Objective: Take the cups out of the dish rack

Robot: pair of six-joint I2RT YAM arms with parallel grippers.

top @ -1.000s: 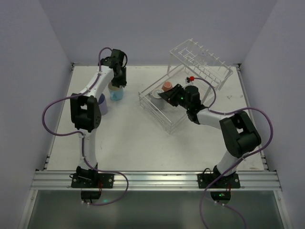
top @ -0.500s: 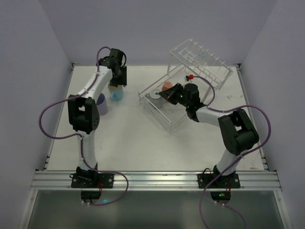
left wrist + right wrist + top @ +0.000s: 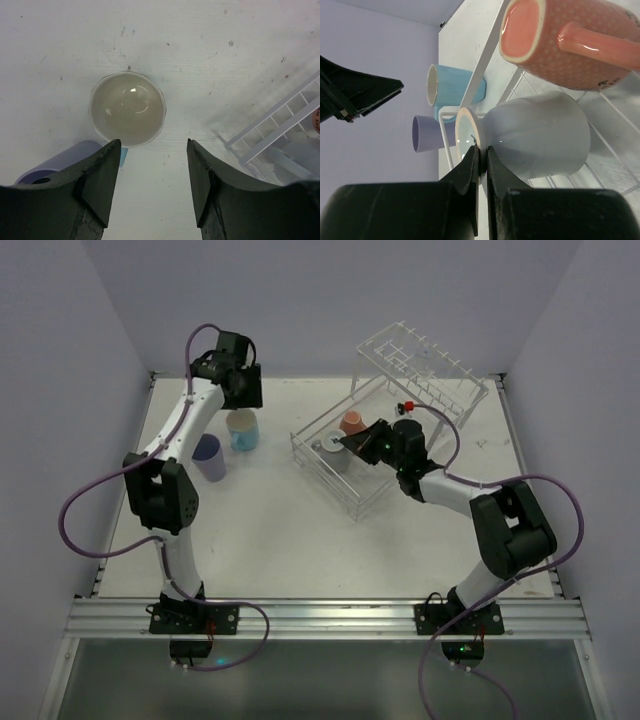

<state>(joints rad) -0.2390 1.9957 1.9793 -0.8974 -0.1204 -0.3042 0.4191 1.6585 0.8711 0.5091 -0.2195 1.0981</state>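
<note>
The light blue cup [image 3: 243, 428] stands upright on the table, and its cream inside [image 3: 127, 109] shows from above. The lavender cup [image 3: 209, 456] stands beside it, partly hidden by a finger in the left wrist view [image 3: 60, 160]. My left gripper [image 3: 236, 390] is open and empty above the light blue cup [image 3: 153, 146]. The grey-blue cup [image 3: 331, 451] and the salmon-pink cup [image 3: 352, 422] are in the dish rack's low basket [image 3: 372, 490]. My right gripper [image 3: 343, 445] is shut on the grey-blue cup's rim [image 3: 481, 150]. The grey-blue cup's body [image 3: 535, 135] lies below the pink cup [image 3: 560, 40].
The rack's raised tilted tier [image 3: 420, 362] stands at the back right with bare pegs. A corner of the basket [image 3: 280, 125] lies right of my left gripper. Walls close the table on three sides. The right wrist view also shows the light blue cup [image 3: 452, 85] and the lavender cup [image 3: 427, 134].
My left gripper has lifted up and back off the light blue cup, which stays on the table. My right gripper has just closed on the grey-blue cup's rim, barely moved.
</note>
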